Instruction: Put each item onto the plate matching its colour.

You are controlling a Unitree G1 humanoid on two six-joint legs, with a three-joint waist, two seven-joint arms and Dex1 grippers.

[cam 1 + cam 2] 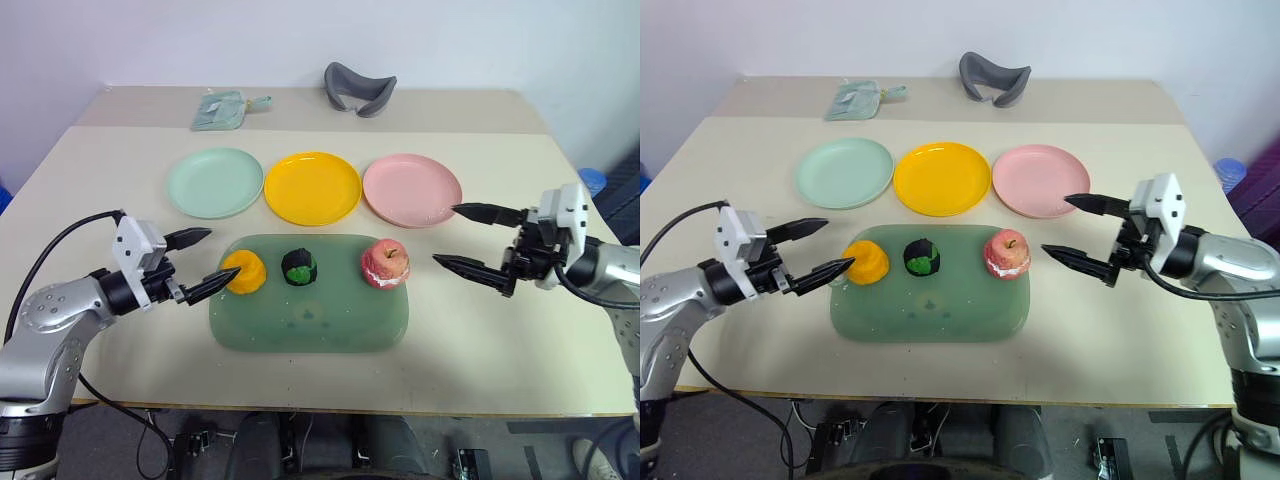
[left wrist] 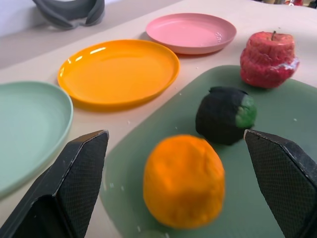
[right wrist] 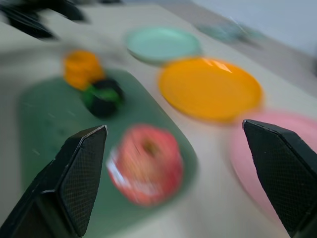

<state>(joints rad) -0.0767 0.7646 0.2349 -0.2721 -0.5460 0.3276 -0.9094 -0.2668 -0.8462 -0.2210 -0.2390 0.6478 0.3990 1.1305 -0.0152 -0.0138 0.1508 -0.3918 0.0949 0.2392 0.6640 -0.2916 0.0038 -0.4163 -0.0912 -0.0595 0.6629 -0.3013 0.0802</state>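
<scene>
Three toy foods lie in a row on the far part of a translucent green mat [image 1: 310, 320]: a yellow-orange fruit [image 1: 245, 271] on the left, a dark green-and-black lump [image 1: 299, 266] in the middle, a red-pink apple [image 1: 385, 263] on the right. Behind the mat stand the mint green plate [image 1: 215, 182], the yellow plate [image 1: 312, 187] and the pink plate [image 1: 411, 189], all bare. My left gripper [image 1: 206, 262] is open just left of the orange fruit, one fingertip close to it. Right of the apple, my right gripper [image 1: 462, 238] hangs open and apart from it.
On the far strip of the table lie a grey curved object [image 1: 359, 88] and a pale green pouch [image 1: 224, 109]. A black cable runs along my left arm. Bare tabletop lies on both sides of the mat and in front of it.
</scene>
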